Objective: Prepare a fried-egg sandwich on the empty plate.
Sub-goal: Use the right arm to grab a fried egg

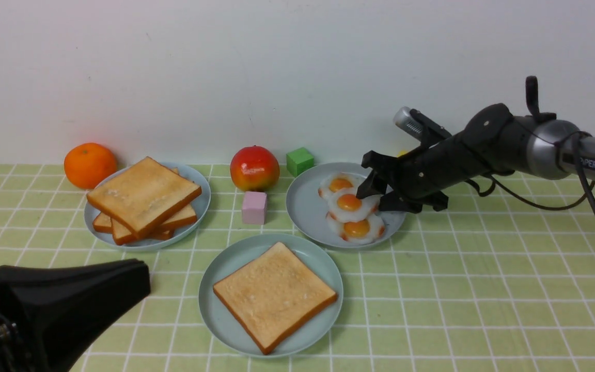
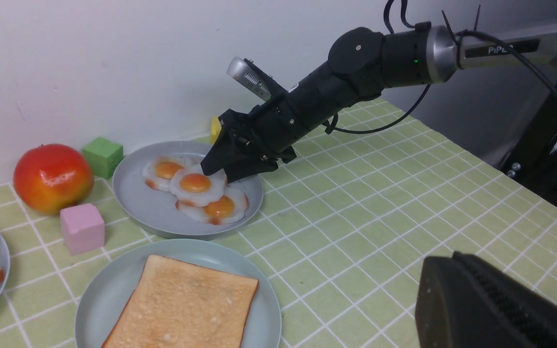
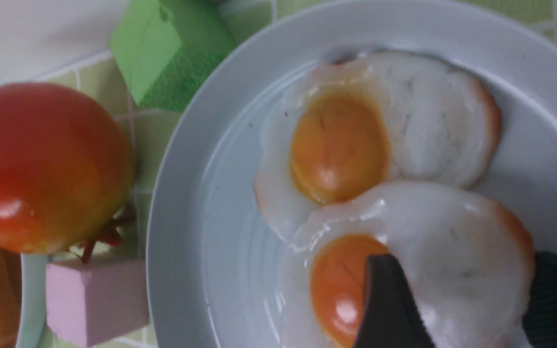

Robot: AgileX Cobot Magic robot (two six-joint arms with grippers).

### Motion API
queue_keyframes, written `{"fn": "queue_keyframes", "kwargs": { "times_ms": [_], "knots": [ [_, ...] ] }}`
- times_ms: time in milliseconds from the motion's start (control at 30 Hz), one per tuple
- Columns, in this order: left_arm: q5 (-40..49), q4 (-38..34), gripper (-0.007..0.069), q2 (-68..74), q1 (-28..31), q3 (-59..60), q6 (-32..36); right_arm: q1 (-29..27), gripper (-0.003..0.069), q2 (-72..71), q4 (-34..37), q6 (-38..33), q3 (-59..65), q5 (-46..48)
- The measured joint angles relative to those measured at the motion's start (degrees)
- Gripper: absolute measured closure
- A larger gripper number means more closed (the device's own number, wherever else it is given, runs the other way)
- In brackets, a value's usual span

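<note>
The mint-green plate (image 1: 215, 289) sits front centre with one toast slice (image 1: 275, 294) lying flat on it; both also show in the left wrist view, the plate (image 2: 109, 290) and the toast (image 2: 186, 304). Three fried eggs overlap on a greyer blue plate (image 1: 305, 206). My right gripper (image 1: 375, 199) is open, its jaws straddling the white of the middle egg (image 1: 350, 203), one finger (image 3: 385, 309) over the yolk's edge. My left gripper (image 1: 142, 279) is shut and empty, high over the table at the front left.
A blue plate (image 1: 194, 173) at back left holds a stack of toast (image 1: 142, 196). An orange (image 1: 90, 165), a red apple (image 1: 254, 168), a green cube (image 1: 299, 161) and a pink cube (image 1: 254, 207) stand along the back, near the wall.
</note>
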Motion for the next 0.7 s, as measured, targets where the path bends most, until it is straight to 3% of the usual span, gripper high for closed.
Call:
{"fn": "queue_keyframes", "kwargs": {
  "times_ms": [533, 700],
  "knots": [
    [0.0, 0.0, 0.0637, 0.0, 0.0, 0.0, 0.0, -0.2, 0.0279, 1.1, 3.0, 0.0, -0.7, -1.1],
    [0.0, 0.0, 0.0634, 0.0, 0.0, 0.0, 0.0, -0.7, 0.0411, 1.4, 3.0, 0.0, -0.7, -0.7]
  ]
}}
